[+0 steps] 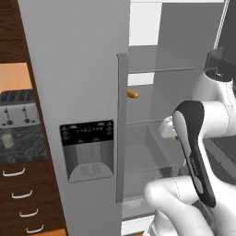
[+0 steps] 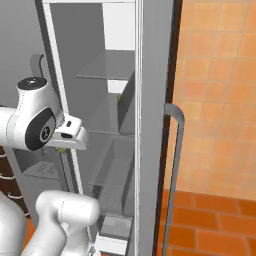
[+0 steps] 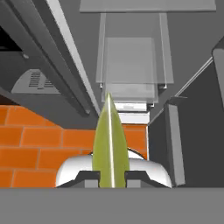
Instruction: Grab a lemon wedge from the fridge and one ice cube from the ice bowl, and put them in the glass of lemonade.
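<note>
1 lemon wedge (image 3: 110,146) is pinched between narrow gripper (image 3: 110,176) fingers at lower centre, fridge (image 1: 78,92) shelves seen above.

Flat even light (soft, slightly blurry)

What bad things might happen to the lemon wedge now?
The gripper pinches the lemon wedge just at its lower end, so it might slip out on the way. The arm reaches in between the open fridge doors, so pulling out carelessly could bump a door and knock the wedge loose.
</note>
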